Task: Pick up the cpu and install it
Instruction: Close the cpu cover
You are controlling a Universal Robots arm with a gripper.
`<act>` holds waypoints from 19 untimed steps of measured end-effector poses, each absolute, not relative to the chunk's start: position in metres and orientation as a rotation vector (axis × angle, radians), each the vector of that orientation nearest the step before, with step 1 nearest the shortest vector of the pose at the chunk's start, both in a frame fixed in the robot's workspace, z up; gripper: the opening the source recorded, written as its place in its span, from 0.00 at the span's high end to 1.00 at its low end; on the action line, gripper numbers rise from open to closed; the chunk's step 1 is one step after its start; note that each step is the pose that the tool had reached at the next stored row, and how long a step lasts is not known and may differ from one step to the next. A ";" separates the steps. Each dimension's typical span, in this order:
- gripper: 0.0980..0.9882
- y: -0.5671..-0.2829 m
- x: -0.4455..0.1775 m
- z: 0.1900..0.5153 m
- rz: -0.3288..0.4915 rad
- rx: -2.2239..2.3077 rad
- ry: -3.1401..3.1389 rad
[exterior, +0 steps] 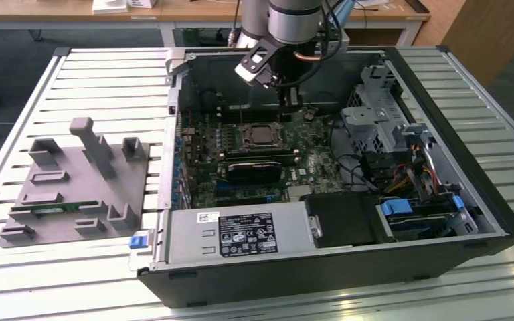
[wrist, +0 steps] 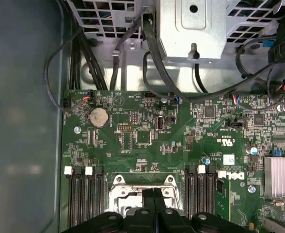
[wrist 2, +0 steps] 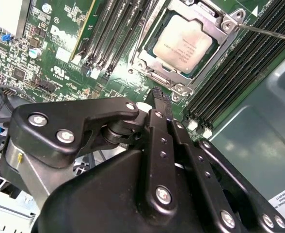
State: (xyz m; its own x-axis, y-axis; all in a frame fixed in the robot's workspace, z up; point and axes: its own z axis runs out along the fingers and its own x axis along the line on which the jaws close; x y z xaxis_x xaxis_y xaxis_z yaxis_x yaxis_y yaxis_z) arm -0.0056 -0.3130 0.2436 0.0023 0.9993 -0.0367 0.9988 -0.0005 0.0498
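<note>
Scanning from the exterior view's left: a grey holder tray [exterior: 69, 180] on the slatted table [exterior: 25, 281] has a green memory stick [exterior: 53, 208] lying in one slot, well apart from the work. The open computer case [exterior: 476, 174] lies on its side, so the motherboard [exterior: 203, 187] faces up for top-down access. The cpu [exterior: 259, 136] sits inside the metal-framed socket [wrist 2: 179, 88] with its silver top showing; placement looks done. The gripper [exterior: 284, 110] hangs just above the board beside the socket, fingers pinched together on nothing.
</note>
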 end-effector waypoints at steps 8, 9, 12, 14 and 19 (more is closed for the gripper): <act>0.99 -0.313 -0.016 0.242 0.015 2.180 2.177; 0.99 -0.313 -0.018 0.241 0.014 2.180 2.177; 0.99 -0.313 -0.018 0.240 0.014 2.180 2.177; 0.99 -0.313 -0.019 0.240 0.014 2.180 2.177; 0.99 -0.316 -0.018 0.239 0.014 2.180 2.177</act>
